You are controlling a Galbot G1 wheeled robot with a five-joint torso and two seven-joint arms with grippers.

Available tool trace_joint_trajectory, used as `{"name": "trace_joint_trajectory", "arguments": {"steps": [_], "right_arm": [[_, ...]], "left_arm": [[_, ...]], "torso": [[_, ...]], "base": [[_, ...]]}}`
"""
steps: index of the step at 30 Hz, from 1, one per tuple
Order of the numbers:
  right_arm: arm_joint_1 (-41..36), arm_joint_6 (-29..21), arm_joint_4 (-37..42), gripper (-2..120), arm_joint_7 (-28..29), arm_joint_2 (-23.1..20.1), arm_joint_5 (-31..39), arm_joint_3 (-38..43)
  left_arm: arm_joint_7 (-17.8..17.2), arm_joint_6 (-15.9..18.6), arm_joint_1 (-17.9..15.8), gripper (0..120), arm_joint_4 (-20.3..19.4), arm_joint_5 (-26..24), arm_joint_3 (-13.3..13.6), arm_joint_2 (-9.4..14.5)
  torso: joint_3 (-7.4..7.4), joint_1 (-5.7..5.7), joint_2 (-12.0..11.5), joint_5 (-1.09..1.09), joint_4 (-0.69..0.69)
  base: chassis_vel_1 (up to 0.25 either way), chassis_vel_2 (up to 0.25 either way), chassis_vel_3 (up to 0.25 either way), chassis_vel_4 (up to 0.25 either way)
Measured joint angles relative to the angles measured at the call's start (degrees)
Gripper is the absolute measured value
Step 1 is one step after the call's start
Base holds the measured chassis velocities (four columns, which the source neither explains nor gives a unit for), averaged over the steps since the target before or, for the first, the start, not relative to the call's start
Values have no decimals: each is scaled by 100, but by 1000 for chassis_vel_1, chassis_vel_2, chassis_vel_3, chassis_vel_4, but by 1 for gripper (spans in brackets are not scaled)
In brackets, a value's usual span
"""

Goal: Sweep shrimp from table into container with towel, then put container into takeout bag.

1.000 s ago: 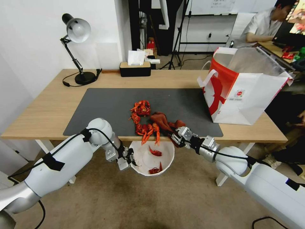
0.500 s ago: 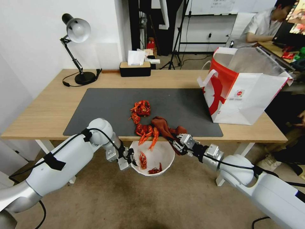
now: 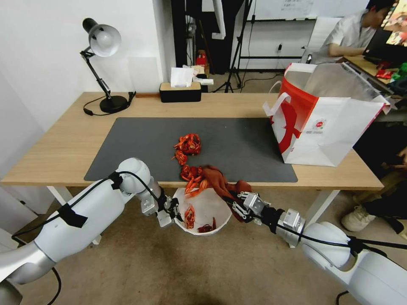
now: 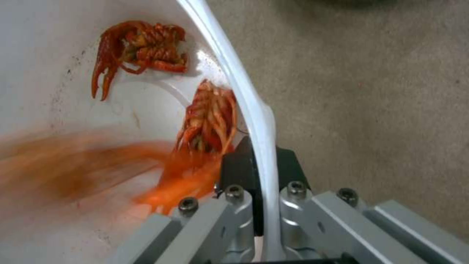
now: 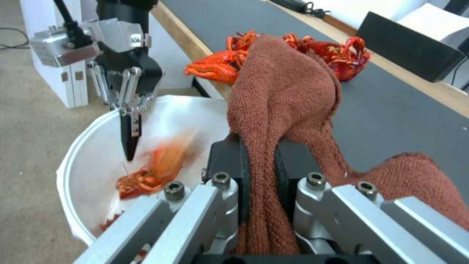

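Observation:
Red-orange shrimp [image 3: 188, 145] lie on the dark mat of the table [image 3: 63, 144], with more at the near edge [image 3: 191, 174] and some falling, blurred. My left gripper [image 3: 174, 212] is shut on the rim of the white container [image 3: 220, 207], held below the table edge; a few shrimp [image 4: 141, 44] lie inside it. My right gripper [image 3: 238, 206] is shut on the rust-red towel [image 3: 218, 180], which drapes over the table edge above the container. In the right wrist view the towel [image 5: 283, 95] pushes against shrimp [image 5: 215, 68]. The takeout bag [image 3: 326, 123] stands open on the table's right end.
A desk lamp [image 3: 101, 46] stands at the back left and a black tissue box [image 3: 180, 91] at the back middle. Carpet lies under the container. A person sits at another desk far right behind the bag.
My right gripper has pulled the towel back toward me. More shrimp have dropped into the container; others are falling. The left arm has held still.

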Motion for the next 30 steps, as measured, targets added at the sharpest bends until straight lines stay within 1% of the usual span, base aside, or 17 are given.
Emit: {"name": "trace_joint_trajectory", "arguments": {"steps": [9, 15, 18, 19, 21, 22, 25, 26, 27, 28, 29, 30], "right_arm": [[-39, 1, 113, 8, -42, -123, -19, 140], [83, 1, 245, 8, -79, -170, 238, 408], [595, 8, 197, 8, 77, -211, 655, 581], [595, 8, 197, 8, 77, -211, 655, 581], [1234, 11, -130, 8, 302, -164, 919, 309], [1234, 11, -130, 8, 302, -164, 919, 309], [2188, -2, -677, 8, 670, 81, 1212, -398], [2188, -2, -677, 8, 670, 81, 1212, -398], [2717, -65, -1014, 8, 822, 266, 1269, -812], [3050, -113, -1226, 8, 897, 392, 1297, -1054], [3603, -154, -1670, 8, 949, 646, 1326, -1488], [3603, -154, -1670, 8, 949, 646, 1326, -1488]], "left_arm": [[0, -8, 115, 0, -64, 12, -102, 78], [8, -21, 173, 0, -83, 28, -149, 128], [14, -59, 189, 0, -68, 31, -173, 183], [14, -59, 189, 0, -68, 31, -173, 183], [22, -85, 201, 0, -53, 31, -205, 215], [22, -85, 201, 0, -53, 31, -205, 215], [26, -106, 223, 0, -33, 31, -231, 240], [26, -106, 223, 0, -33, 31, -231, 240], [27, -117, 231, 0, -13, 32, -239, 245], [28, -123, 238, 0, -2, 32, -251, 245], [29, -129, 257, 0, 10, 33, -278, 245], [29, -129, 257, 0, 10, 33, -278, 245]], "torso": [[0, 0, 0, 0, 0], [0, 1, 0, 1, -1], [0, 1, 0, -1, -1], [0, 1, 0, -1, -1], [1, 1, 0, 1, 0], [1, 1, 0, 1, 0], [0, 1, 0, 0, -1], [0, 1, 0, 0, -1], [1, 1, 0, 0, -2], [1, 1, 0, 2, 0], [1, 2, 0, -3, 1], [1, 2, 0, -3, 1]], "base": [[0, 0, 0, 0], [0, 0, 0, 0], [0, 0, 0, 0], [0, 0, 0, 0], [0, 0, 0, 0], [0, 0, 0, 0], [0, 0, 0, 0], [0, 0, 0, 0], [0, 0, 0, 0], [0, 0, 0, 0], [0, 0, 0, 0], [0, 0, 0, 0]]}}
